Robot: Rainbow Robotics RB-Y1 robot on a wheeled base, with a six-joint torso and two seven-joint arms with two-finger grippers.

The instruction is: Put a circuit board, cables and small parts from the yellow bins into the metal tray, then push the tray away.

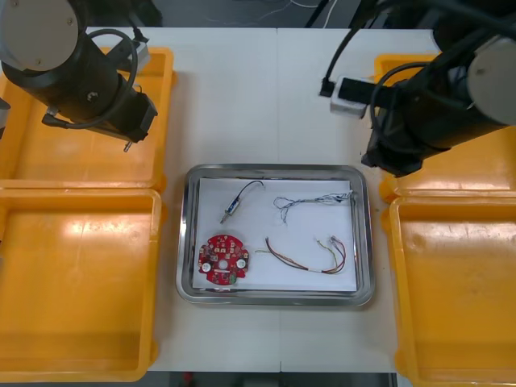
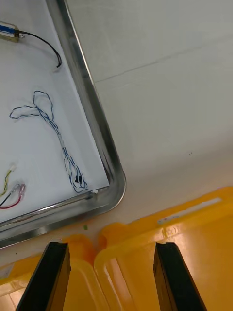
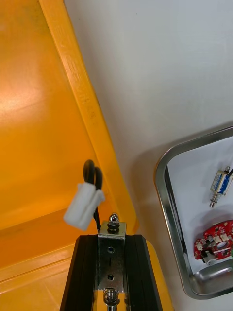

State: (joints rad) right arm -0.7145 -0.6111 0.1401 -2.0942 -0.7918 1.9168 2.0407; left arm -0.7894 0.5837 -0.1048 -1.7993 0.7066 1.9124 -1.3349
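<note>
Left gripper clenched on small metal part, long axis along fingers, stud pointing outward, over far-left yellow bin; right gripper released, near metal tray; front view: circuit board, cables inside.

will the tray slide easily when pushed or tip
Probably slides rather than tips: the tray is low, wide and lies flat on the smooth table. Its raised rim should keep the board in. The thin twisted cable looks light and loose, so it may shift on the white liner.
</note>
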